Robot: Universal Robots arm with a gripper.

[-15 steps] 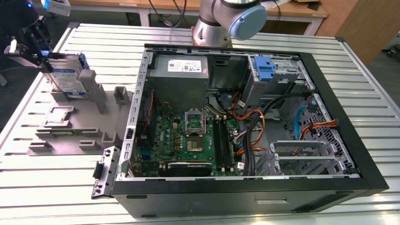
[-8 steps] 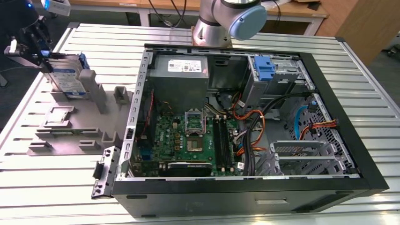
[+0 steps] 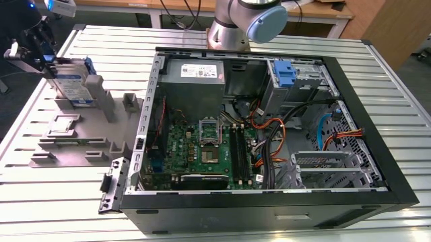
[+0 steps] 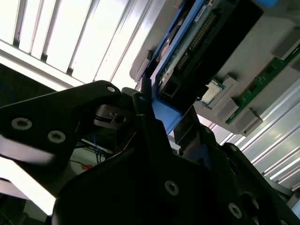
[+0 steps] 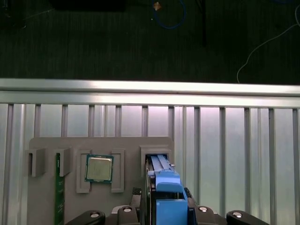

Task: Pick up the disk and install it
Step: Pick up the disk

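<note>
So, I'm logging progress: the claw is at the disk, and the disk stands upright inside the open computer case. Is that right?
Not quite. In the exterior view the claw is at the disk, and the disk stands upright, but in the grey holder beside the open computer case, on that view's left.

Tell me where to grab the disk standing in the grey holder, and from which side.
Grip the disk by the upper end of its blue carrier, pinching across the two flat faces and coming down from above. It stands on edge in a slot of the grey holder, so its lower end is boxed in and the top looks free. The gripper sits at that end.
</note>
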